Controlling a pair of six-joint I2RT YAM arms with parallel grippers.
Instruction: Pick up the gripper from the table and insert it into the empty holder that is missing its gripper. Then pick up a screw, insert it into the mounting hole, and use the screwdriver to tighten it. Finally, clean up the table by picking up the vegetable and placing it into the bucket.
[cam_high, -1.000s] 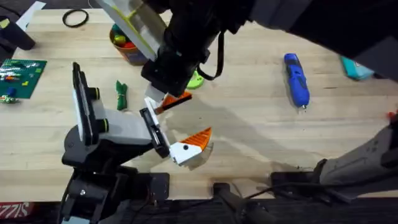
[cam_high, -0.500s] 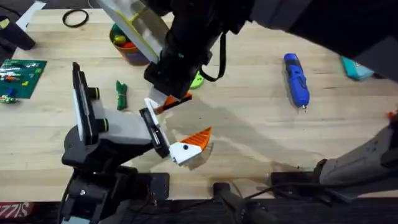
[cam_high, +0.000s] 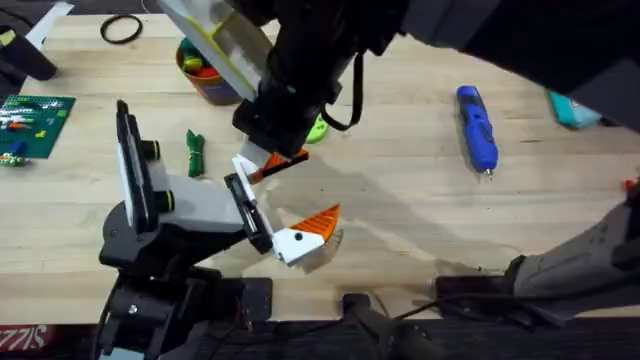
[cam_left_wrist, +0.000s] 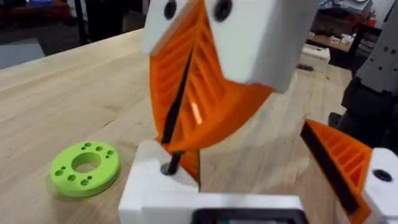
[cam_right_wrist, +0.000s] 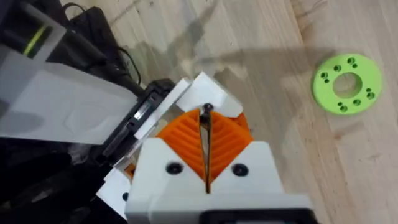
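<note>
Barely anything has shifted in the last second: the right arm's wrist has edged slightly toward 3 o'clock and then settled. The piece it carries is unmoved at the far end of the holder.

On the overhead view's left side, the vegetable (cam_high: 195, 152) lies on the bench (cam_high: 400, 220) at about 10 o'clock from the holder (cam_high: 243, 205), apart from it. The bucket (cam_high: 203, 72) stands near the vegetable, at its 12 o'clock. Next comes the holder itself, with one mounted finger (cam_high: 320, 222) already on its near end.

The right gripper (cam_right_wrist: 206, 134) has its orange pads pressed together on the screw. The far finger's white base is touching the black bracket. I cannot tell whether it is fully seated.

The step in hand looks like the screw's insertion into the mounting hole. To do it well:
- Keep the screw square to the hole.
- Push straight into the hole rather than at a slant.
- Let go only once the screw sits in the mounting hole.
- Avoid twisting, which could jam the screw or nudge the stand.

The lime-green disc (cam_high: 316, 128) sits just beyond, at 1 o'clock. The screwdriver (cam_high: 477, 125) lies well apart toward 3 o'clock, untouched.
</note>
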